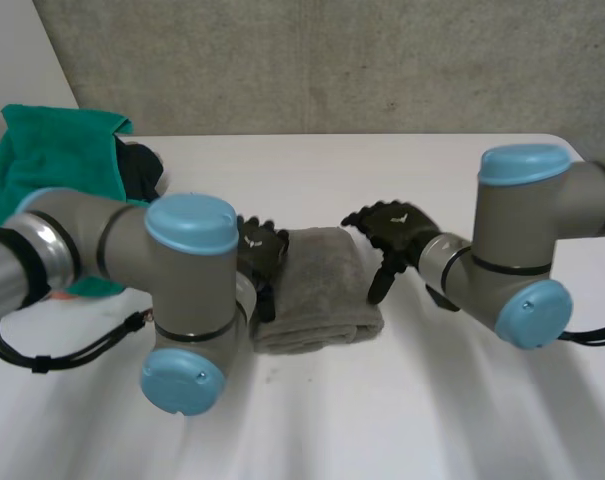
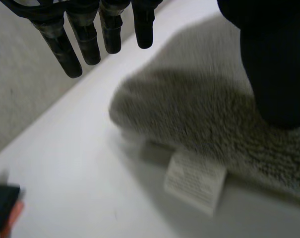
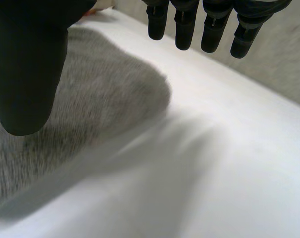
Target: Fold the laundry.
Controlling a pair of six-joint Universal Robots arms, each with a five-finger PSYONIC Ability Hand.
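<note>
A folded grey towel (image 1: 317,290) lies in the middle of the white table (image 1: 412,420), between my two hands. My left hand (image 1: 260,250) hovers at the towel's left edge, fingers (image 2: 75,39) straight and held apart from the thumb (image 2: 276,59), holding nothing. The towel (image 2: 214,114) lies under that thumb, and its white label (image 2: 195,181) sticks out onto the table. My right hand (image 1: 392,228) hovers at the towel's right far corner, open too. Its fingers (image 3: 209,22) point out over bare table, and its thumb (image 3: 28,64) stands above the towel (image 3: 90,94).
At the table's far left lies a heap of laundry: a teal cloth (image 1: 52,160) with a black garment (image 1: 140,168) beside it. A grey floor shows beyond the table. My left arm's elbow (image 1: 187,300) covers the table in front of the towel's left side.
</note>
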